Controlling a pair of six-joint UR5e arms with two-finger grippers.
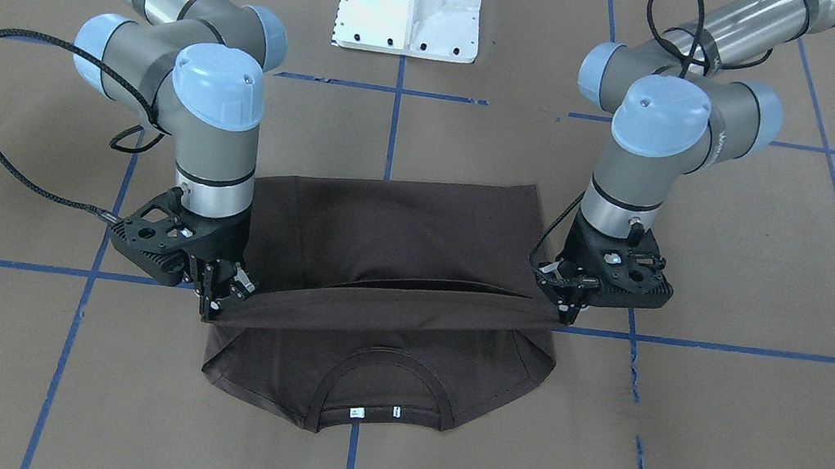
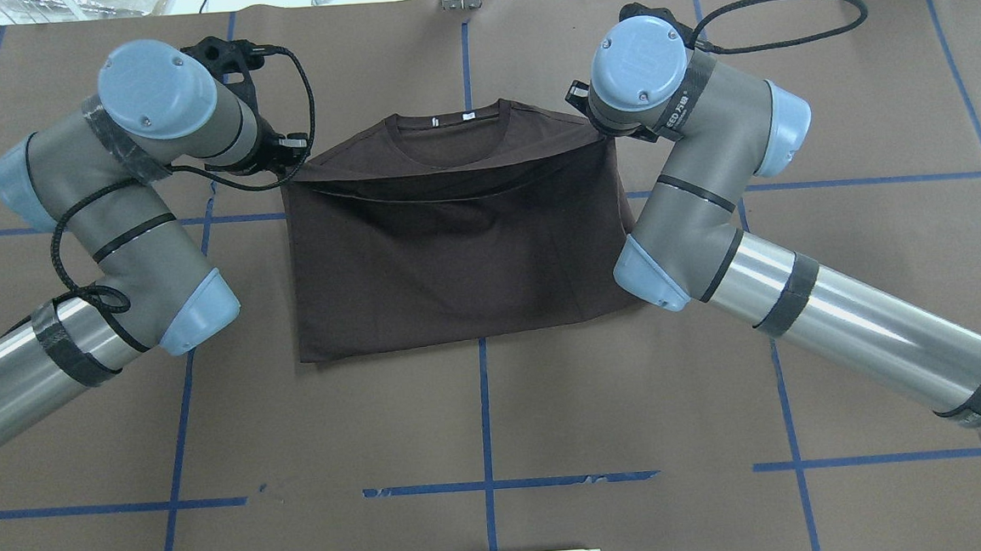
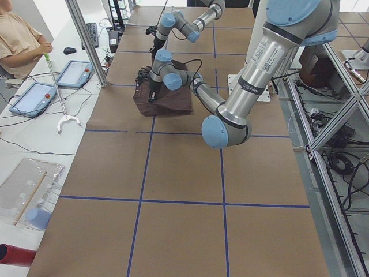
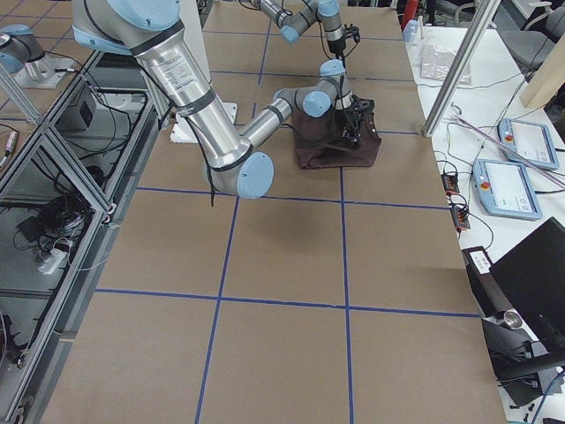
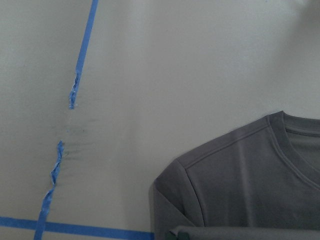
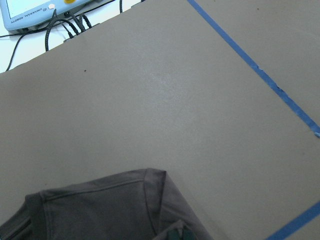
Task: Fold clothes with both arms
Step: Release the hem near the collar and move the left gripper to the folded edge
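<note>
The dark brown T-shirt [image 1: 402, 224] lies on the table, collar [image 1: 383, 382] and white neck tags [image 1: 356, 412] at the far edge from the robot. Its lower half is folded up, the raised edge [image 1: 391, 301] stretched taut between both grippers just short of the collar. My left gripper [image 1: 567, 313] is shut on one end of that edge, my right gripper [image 1: 212, 307] on the other. In the overhead view the shirt [image 2: 455, 252] spans between the left gripper [image 2: 293, 173] and right gripper [image 2: 601, 128]. The wrist views show the shirt's shoulders [image 5: 240, 175] [image 6: 110, 205] below.
The white base mount [image 1: 411, 2] stands behind the shirt. Blue tape lines [image 1: 740, 347] grid the brown table. An operator [image 3: 17, 40] and tablets [image 3: 34, 95] are beside the table's far edge, with a litter-picker stick [image 3: 57, 92].
</note>
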